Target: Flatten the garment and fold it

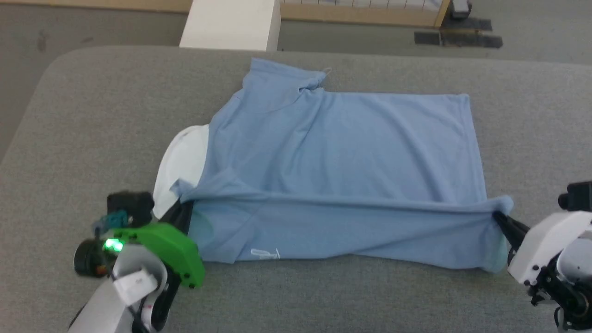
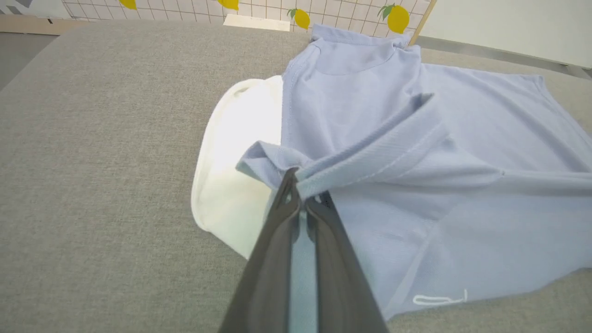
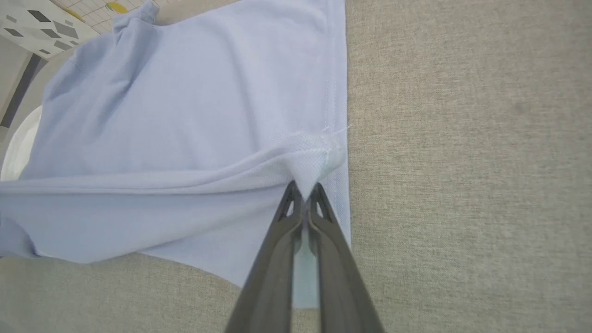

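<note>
The garment, a light blue polo shirt, lies spread across the grey table, its white collar at the left and its hem at the right. A taut ridge of cloth runs between my two grippers along the near side. My left gripper is shut on the sleeve edge beside the collar; the left wrist view shows the pinch and the white chest logo. At the hem corner my right gripper is shut on the fabric, and its fingertips bite a lifted tuck of cloth.
The grey padded table has bare surface to the left, right and front of the shirt. A white block stands beyond the far edge, with a wooden frame and floor behind it.
</note>
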### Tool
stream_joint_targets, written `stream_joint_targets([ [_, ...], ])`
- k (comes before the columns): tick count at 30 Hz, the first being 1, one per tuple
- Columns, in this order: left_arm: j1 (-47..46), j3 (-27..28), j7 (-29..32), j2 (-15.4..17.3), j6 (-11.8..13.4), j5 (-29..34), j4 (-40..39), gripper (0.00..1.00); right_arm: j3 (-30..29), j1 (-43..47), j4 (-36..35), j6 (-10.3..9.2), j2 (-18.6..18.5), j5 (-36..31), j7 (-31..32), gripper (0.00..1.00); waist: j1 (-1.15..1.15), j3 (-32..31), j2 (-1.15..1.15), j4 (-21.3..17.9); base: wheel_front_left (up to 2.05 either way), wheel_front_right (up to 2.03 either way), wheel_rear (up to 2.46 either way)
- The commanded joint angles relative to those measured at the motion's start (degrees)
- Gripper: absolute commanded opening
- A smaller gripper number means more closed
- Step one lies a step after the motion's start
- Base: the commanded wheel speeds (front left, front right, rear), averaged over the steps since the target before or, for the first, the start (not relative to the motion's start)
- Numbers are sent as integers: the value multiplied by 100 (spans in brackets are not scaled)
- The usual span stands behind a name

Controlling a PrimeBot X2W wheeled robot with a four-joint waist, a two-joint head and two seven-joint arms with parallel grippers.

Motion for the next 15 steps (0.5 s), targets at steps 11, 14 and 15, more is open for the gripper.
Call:
stream_joint_targets([
  [11,-1640,-204,-580,-314,-545,277,1742,0,199,-787,586,-11,-58,-314,165,0,1,1005,0,24,0,0,0],
  [14,-1798,-196,-648,-387,-584,238,2072,0,307,-877,671,-11,-68,-312,144,0,1,1042,0,21,0,0,0],
  [15,-1839,-213,-642,-413,-608,223,2190,0,352,-902,700,-11,-81,-313,142,0,1,1051,0,25,0,0,0],
])
